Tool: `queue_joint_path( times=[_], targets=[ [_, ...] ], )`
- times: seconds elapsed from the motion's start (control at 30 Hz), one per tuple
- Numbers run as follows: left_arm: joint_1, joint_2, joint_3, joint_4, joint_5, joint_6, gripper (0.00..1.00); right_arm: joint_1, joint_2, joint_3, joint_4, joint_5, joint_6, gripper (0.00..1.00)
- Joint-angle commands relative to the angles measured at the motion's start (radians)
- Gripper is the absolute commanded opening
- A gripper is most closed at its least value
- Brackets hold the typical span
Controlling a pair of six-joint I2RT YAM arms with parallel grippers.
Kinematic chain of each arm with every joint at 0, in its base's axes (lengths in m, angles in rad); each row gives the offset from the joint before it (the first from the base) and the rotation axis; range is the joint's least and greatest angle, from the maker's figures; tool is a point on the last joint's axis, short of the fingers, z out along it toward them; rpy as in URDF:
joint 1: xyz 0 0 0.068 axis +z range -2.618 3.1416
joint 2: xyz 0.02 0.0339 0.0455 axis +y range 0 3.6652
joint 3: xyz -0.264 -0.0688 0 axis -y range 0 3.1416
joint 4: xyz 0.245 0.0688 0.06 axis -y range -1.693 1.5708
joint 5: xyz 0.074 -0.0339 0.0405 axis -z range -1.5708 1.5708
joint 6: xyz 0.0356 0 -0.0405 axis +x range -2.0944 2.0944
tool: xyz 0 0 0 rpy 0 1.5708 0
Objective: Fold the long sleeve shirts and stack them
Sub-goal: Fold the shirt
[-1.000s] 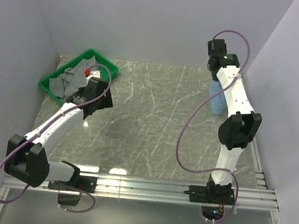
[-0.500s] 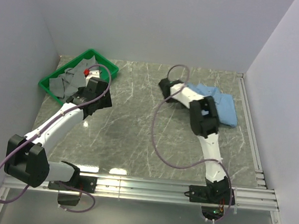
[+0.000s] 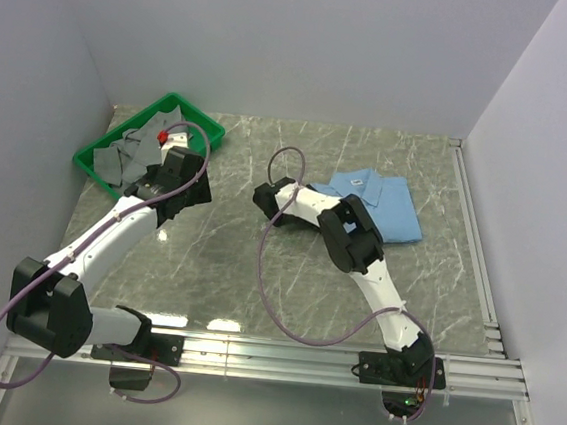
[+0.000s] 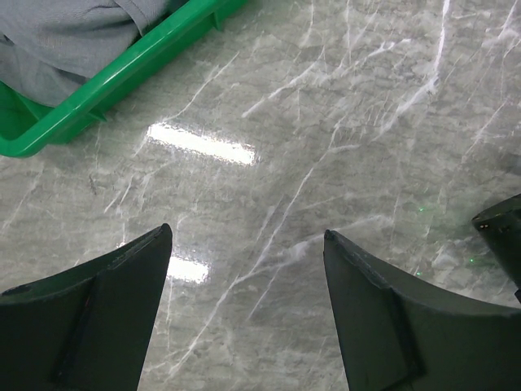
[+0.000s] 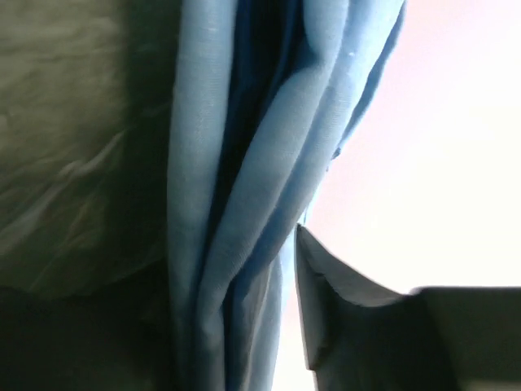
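Observation:
A light blue long sleeve shirt [image 3: 376, 206] lies folded flat, collar up, on the marble table right of centre. In the top view my right gripper [image 3: 265, 195] is low over the table at the left edge of the shirt. The right wrist view is filled with folds of the blue shirt [image 5: 244, 204], and one grey finger [image 5: 342, 309] touches the cloth with its tip. The other finger is lost in shadow. My left gripper [image 3: 181, 183] [image 4: 248, 232] hovers open over bare marble, with nothing between its fingers.
A green bin [image 3: 93, 161] [image 4: 122, 73] at the back left holds grey clothes [image 3: 127, 149] [image 4: 73, 32]. White walls close off the back and both sides. A metal rail [image 3: 280, 353] runs along the near edge.
The right arm swung down from the back right corner and across to the left. The blue shirt went from hanging there to lying folded on the table. The left arm stayed put.

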Motion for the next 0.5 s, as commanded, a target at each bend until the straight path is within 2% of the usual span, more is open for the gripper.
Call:
queue_joint_path(
  times=[0.0, 0.17, 0.2, 0.27, 0.4, 0.47],
  targets=[
    [0.0, -0.028, 0.002, 0.02, -0.016, -0.002, 0.81, 0.033, -0.046, 0.046, -0.019, -0.043, 0.034, 0.56],
    [0.006, -0.026, 0.0, 0.022, -0.01, -0.003, 0.81, 0.124, -0.111, 0.078, -0.004, -0.151, 0.01, 0.59],
    [0.009, -0.028, 0.0, 0.022, -0.011, -0.002, 0.81, 0.162, -0.184, 0.093, 0.013, -0.255, 0.005, 0.59],
    [0.009, -0.031, -0.003, 0.025, -0.011, -0.002, 0.81, 0.166, -0.203, 0.107, 0.016, -0.309, 0.011, 0.6],
    [0.011, -0.033, -0.004, 0.029, -0.01, -0.002, 0.81, 0.162, -0.347, 0.081, 0.051, -0.401, 0.039, 0.59],
    [0.011, -0.031, -0.004, 0.032, -0.007, -0.002, 0.81, 0.146, -0.441, 0.005, 0.119, -0.415, 0.078, 0.53]
  ],
)
